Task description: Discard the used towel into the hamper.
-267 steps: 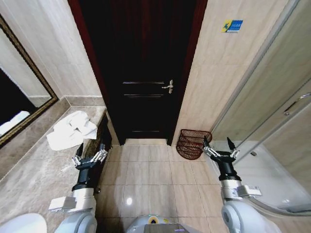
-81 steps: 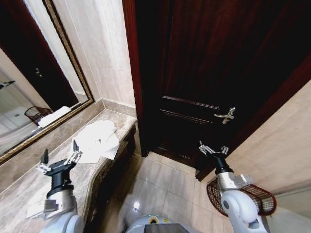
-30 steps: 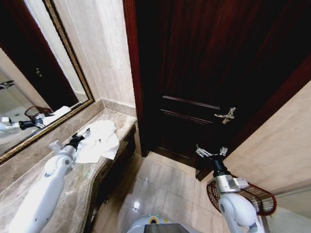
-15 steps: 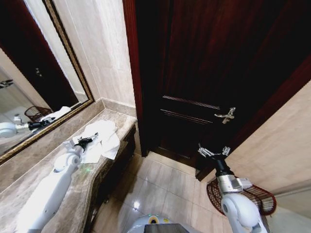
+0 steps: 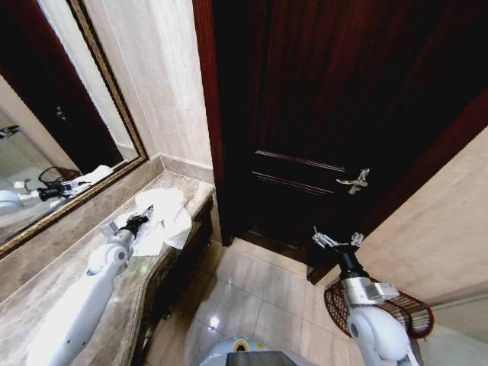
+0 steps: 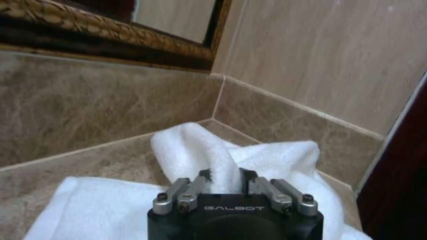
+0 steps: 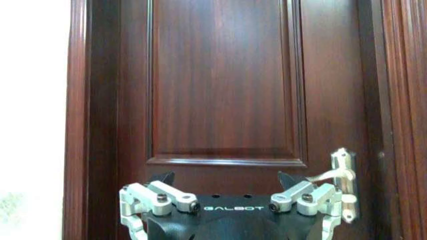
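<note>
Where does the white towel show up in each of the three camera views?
Head view: towel on the counter's door end, left end effector shut on it.
Left wrist view: towel fold pinched just ahead of the fingers.
Right wrist view: towel absent; right end effector open.
Shared landmark: the dark door.
</note>
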